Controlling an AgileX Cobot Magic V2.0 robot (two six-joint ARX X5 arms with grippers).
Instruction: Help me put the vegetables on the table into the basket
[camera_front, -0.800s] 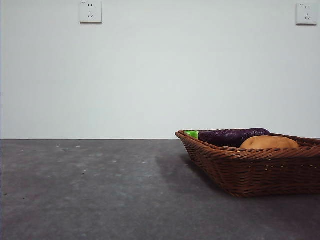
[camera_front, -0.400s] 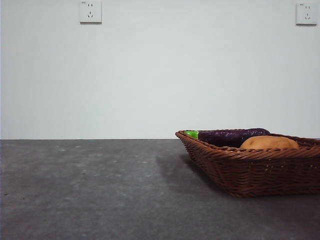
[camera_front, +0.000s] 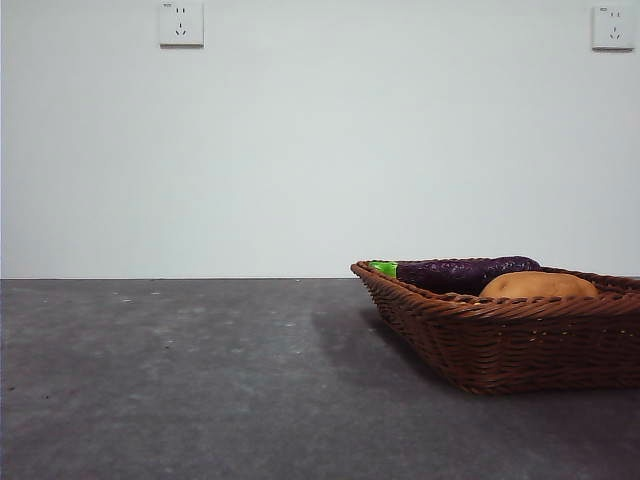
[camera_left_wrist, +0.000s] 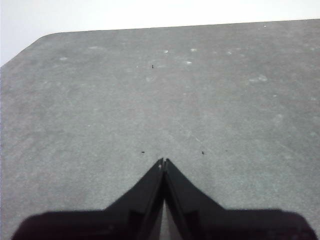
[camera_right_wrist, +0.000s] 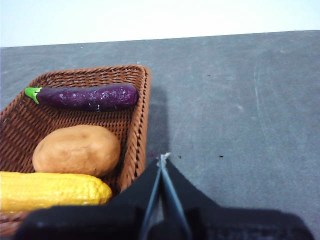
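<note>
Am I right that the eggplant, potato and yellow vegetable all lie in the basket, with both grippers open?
Not quite: both grippers are shut. The wrist views show the left gripper and right gripper closed. Eggplant, potato and yellow vegetable do lie in the basket.

A brown woven wicker basket (camera_front: 500, 345) sits on the dark grey, mottled table (camera_front: 200, 380) at the right, running past the picture's right edge. Above its braided rim show two vegetables: a dark purple eggplant (camera_front: 465, 272) lying along the far side, its bright green stem pointing left, and a tan-brown potato (camera_front: 538, 285) nearer and to the right. A pale wall rises behind, with one white socket (camera_front: 181, 23) at upper left and another socket (camera_front: 612, 27) at upper right.
</note>
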